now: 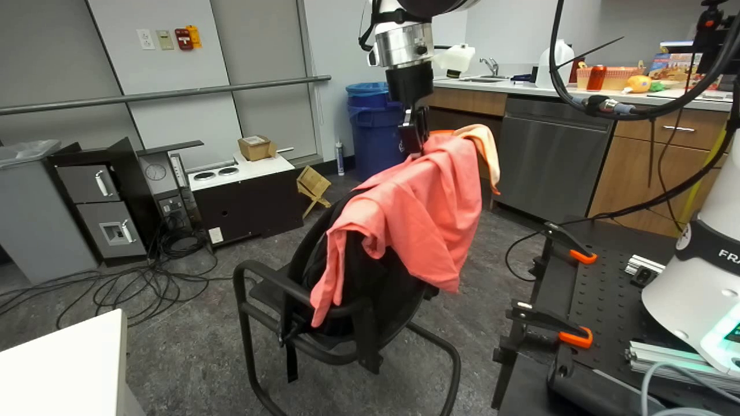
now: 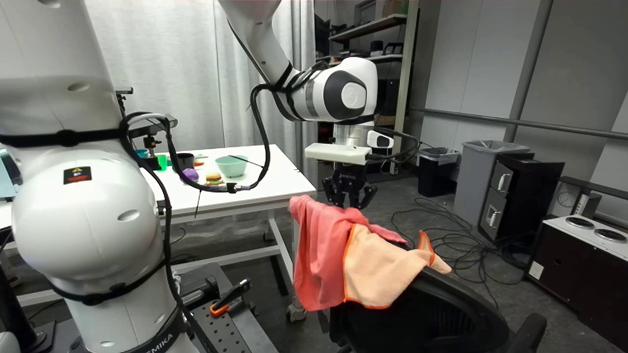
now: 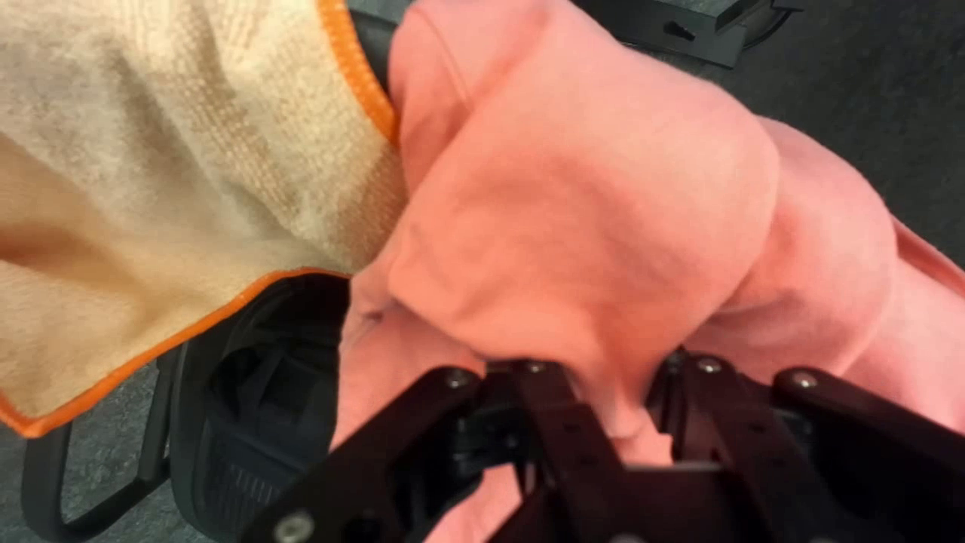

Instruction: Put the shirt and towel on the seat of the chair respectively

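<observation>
The pink shirt (image 1: 430, 219) hangs draped over the top of the black chair's (image 2: 441, 314) backrest; it also shows in an exterior view (image 2: 319, 260) and in the wrist view (image 3: 588, 188). The peach towel (image 2: 378, 267) with orange edging lies over the backrest beside it, at the left in the wrist view (image 3: 226, 181) and partly hidden behind the shirt in an exterior view (image 1: 483, 144). My gripper (image 3: 599, 369) points down at the shirt's top. Its fingers are apart, with a peak of pink cloth between them. It shows in both exterior views (image 1: 415, 149) (image 2: 349, 202). The chair's seat is mostly hidden.
The arm's black base table (image 1: 607, 300) with orange-tipped clamps stands beside the chair. A white table corner (image 1: 63, 364) is at front left. A white table (image 2: 274, 171) with a green bowl and toy food stands behind. Cables (image 1: 156, 283) lie on the floor.
</observation>
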